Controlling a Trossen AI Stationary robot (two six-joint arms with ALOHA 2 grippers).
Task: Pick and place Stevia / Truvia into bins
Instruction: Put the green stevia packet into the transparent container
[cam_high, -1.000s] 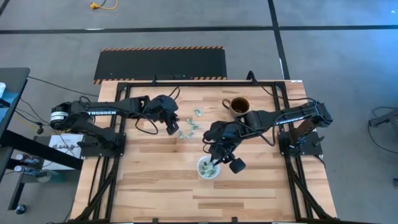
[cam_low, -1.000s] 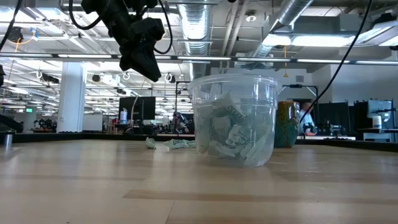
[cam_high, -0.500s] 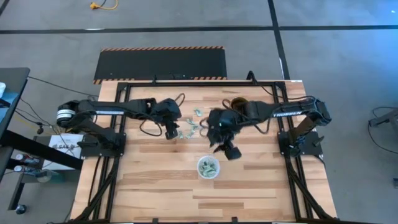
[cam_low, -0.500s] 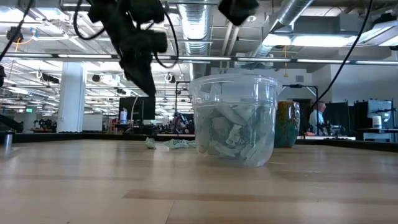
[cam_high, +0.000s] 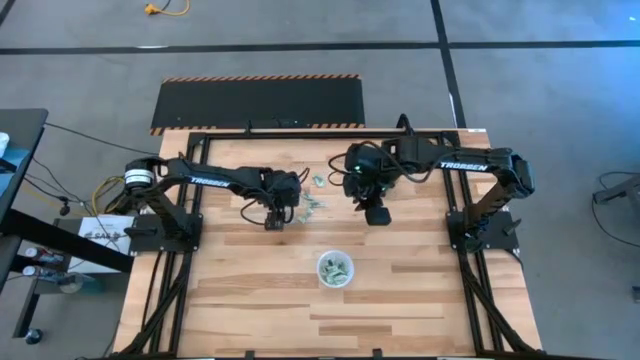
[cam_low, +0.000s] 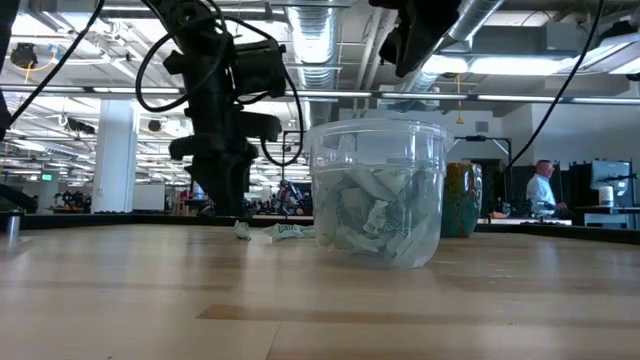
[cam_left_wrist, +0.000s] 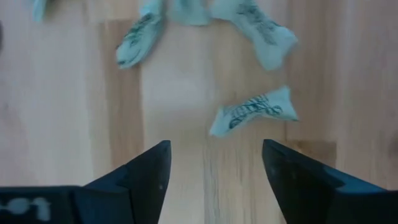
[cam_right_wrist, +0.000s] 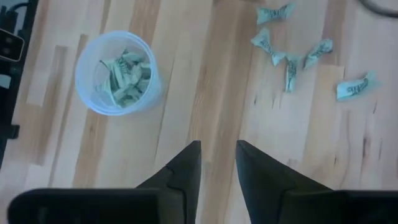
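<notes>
Several pale green Stevia / Truvia sachets (cam_high: 312, 203) lie flat and loose on the wooden table's far middle. My left gripper (cam_left_wrist: 214, 168) stands open, pointing down just above the table. One sachet (cam_left_wrist: 252, 112) lies a little ahead of its fingertips, untouched. The bin, a clear plastic cup (cam_high: 335, 270), stands upright nearer the front, holding several sachets (cam_right_wrist: 124, 74). High above the table, right of the loose sachets, my right gripper (cam_right_wrist: 217, 162) has a narrow gap between its fingers and nothing in it.
A brown mug (cam_low: 462, 200) stands at the far right, mostly hidden under my right arm in the high view. Black frame rails (cam_high: 165, 270) run along the table's left and right edges. Bare wood lies around the cup.
My left gripper has come down, close to the loose sachets, rolling about its own axis. My right gripper has left the spot above the cup and swung toward the far edge, staying high. The sachets and cup have kept still.
</notes>
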